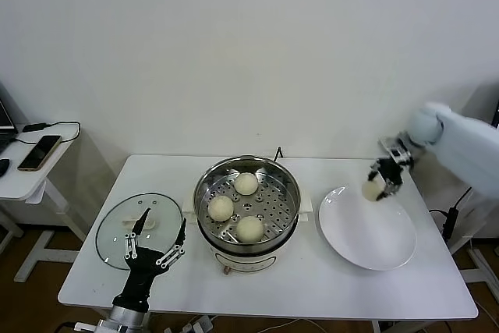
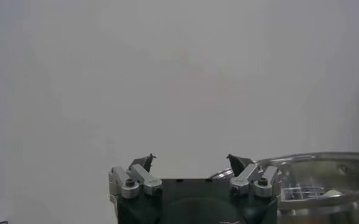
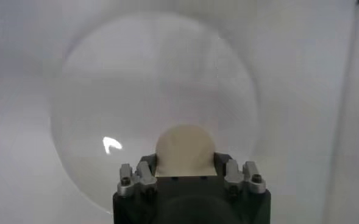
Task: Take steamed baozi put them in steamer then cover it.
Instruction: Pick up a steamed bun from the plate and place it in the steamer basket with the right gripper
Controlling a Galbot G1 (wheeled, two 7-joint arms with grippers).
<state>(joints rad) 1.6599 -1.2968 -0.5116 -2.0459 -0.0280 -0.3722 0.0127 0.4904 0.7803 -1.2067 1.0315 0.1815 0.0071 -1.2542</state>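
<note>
The steel steamer [image 1: 204, 193] stands mid-table with three cream-white baozi [image 1: 246, 183] on its perforated tray. My right gripper [image 1: 376, 188] is shut on the fourth baozi [image 1: 371, 190] and holds it above the far rim of the white plate [image 1: 374, 239]; in the right wrist view the baozi [image 3: 184, 150] sits between the jaws over the plate [image 3: 88, 103]. The glass cover [image 1: 113, 228] lies flat on the table left of the steamer. My left gripper [image 1: 156, 239] is open at the front, beside the cover; in its wrist view its own gripper [image 2: 190, 161] is empty.
A side table [image 1: 23, 181] with a phone [image 1: 39, 152] stands at the far left. The steamer's rim [image 2: 325, 161] shows at the edge of the left wrist view. A black cable runs behind the steamer.
</note>
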